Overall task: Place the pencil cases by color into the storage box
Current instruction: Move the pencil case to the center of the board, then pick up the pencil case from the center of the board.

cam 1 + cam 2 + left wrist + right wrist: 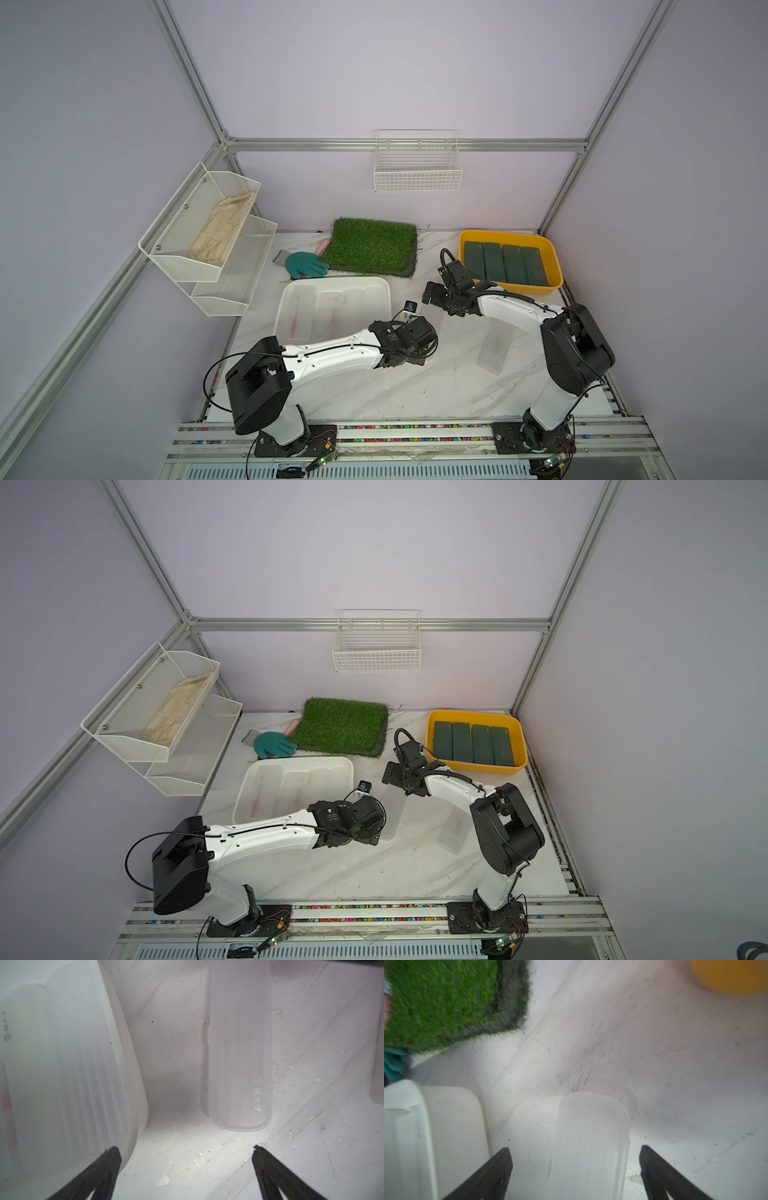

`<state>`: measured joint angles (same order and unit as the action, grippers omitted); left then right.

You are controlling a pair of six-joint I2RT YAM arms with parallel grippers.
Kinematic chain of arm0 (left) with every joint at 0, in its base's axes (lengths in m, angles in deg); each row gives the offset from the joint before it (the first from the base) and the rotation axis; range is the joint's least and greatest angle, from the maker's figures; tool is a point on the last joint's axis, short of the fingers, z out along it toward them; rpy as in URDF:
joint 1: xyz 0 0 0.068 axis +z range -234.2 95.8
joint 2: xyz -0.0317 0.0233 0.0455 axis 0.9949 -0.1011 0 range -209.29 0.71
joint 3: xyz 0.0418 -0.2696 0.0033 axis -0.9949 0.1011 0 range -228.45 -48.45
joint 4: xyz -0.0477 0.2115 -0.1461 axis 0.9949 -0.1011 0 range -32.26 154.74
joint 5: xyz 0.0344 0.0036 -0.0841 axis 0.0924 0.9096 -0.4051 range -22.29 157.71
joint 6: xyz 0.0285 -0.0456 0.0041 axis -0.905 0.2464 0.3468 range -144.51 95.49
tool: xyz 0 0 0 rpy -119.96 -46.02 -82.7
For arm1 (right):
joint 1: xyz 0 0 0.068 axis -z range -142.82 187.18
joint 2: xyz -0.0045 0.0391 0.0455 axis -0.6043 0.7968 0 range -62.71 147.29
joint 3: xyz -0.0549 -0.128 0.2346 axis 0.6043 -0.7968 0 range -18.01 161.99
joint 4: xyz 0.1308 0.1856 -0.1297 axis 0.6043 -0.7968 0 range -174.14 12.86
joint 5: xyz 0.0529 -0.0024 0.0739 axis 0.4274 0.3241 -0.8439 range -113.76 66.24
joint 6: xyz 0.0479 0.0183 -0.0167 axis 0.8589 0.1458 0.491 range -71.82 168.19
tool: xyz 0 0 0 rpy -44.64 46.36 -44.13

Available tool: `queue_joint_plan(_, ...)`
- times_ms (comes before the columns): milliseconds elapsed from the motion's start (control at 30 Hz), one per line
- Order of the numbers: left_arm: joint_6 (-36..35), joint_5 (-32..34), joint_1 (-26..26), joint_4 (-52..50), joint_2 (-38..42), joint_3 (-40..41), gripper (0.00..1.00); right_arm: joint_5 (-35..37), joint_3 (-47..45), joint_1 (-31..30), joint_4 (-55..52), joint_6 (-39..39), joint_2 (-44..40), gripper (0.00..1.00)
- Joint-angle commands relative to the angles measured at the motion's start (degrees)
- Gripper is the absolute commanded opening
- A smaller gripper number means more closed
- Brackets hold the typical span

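Right of the grass mat (372,245), four dark green cases (513,264) lie in the yellow box (528,289); the white box (284,307) stands in front of the mat.

white arms (332,362), blk joints (257,388), blk cables (443,254)
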<state>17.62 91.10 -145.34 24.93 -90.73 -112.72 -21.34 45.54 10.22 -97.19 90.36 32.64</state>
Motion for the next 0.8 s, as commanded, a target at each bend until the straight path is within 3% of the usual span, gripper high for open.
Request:
queue_joint_plan(0,-1.8,-1.8,0.1,0.0,-2.1,-6.1,1.0,-1.4,-2.5,4.8,0.4,-4.5,-8.7,0.97)
queue_joint_plan(200,-2.6,-3.9,0.1,0.1,-7.7,-10.5,1.0,-4.1,-8.4,12.8,-0.7,-14.7,-25.2,0.97)
queue_joint_plan(400,-2.9,-4.7,0.2,-0.2,-13.9,-14.3,1.0,-7.2,-13.3,13.1,2.9,-21.5,-39.0,0.97)
queue_joint_plan(767,-2.7,-7.4,2.2,-0.9,-21.4,-19.3,1.0,-15.7,-21.5,13.0,12.3,-24.2,-49.5,0.97)
